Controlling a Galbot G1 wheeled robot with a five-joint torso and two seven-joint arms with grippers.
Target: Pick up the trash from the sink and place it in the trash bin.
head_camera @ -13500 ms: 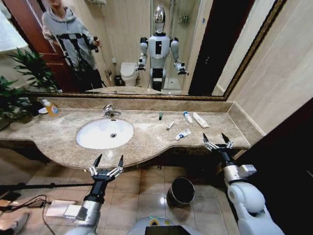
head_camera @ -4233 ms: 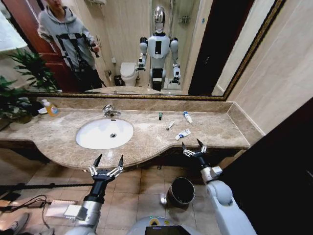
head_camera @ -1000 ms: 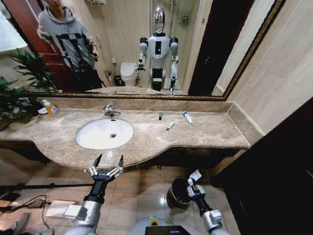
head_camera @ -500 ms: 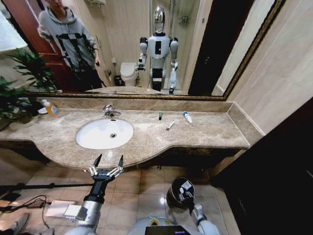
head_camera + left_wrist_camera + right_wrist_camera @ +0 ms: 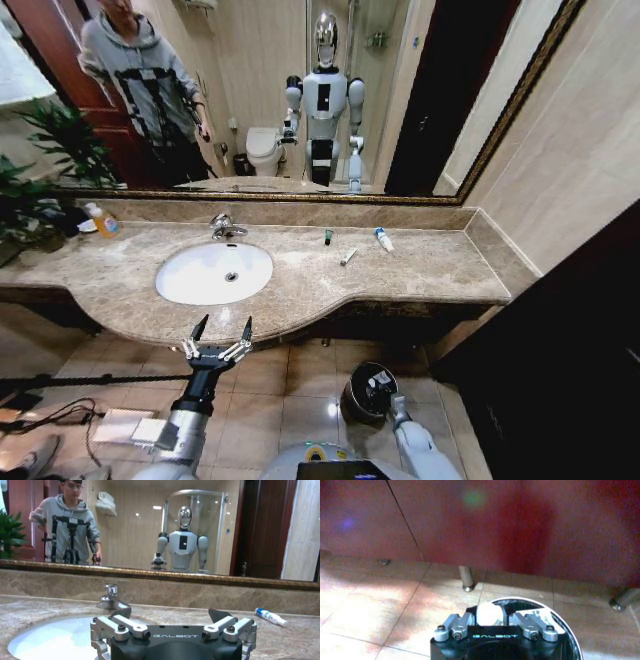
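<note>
Three items (tube point(image 5: 383, 239), stick point(image 5: 347, 257), green-capped piece point(image 5: 328, 237)) remain beside the sink point(image 5: 214, 272); right gripper point(image 5: 490, 621) pinches white trash point(image 5: 489, 614) over the trash bin point(image 5: 355, 392); left gripper point(image 5: 217, 338) idles, spread.

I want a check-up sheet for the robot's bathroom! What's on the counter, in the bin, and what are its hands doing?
Surface: beige marble counter around the white sink.
Job's things: tube, thin stick, green-capped piece on counter; white items in trash bin.
Clutter: orange soap bottle.
Grippers: left gripper open, above counter height; right gripper over bin, shut on white piece.
Cables: dark cable on floor.
Surroundings: mirror, plant.
</note>
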